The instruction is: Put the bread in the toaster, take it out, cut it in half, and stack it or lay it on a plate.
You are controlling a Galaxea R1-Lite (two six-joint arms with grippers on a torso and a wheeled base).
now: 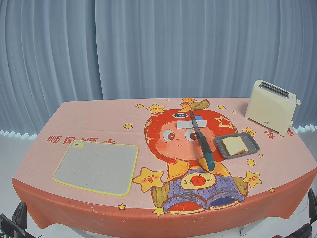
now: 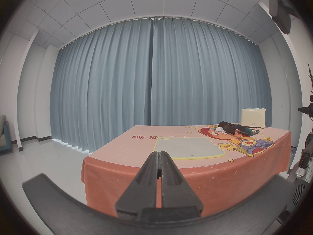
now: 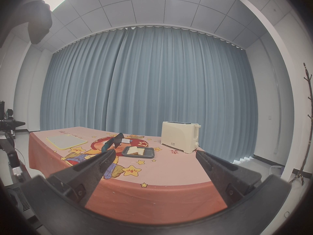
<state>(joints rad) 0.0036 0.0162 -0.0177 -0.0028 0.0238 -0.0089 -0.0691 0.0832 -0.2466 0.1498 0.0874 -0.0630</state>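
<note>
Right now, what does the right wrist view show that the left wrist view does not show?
Right wrist view, not the left one: the bread, lying on the grey tray, and the right gripper up close, open. Left wrist view, not the right one: the left gripper up close, shut. Both: the table, the cutting board, the knife and the toaster.

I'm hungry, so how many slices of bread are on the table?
1. The bread slice lies on the grey tray, between the knife and the toaster. Another might hide under it or inside the toaster.
</note>
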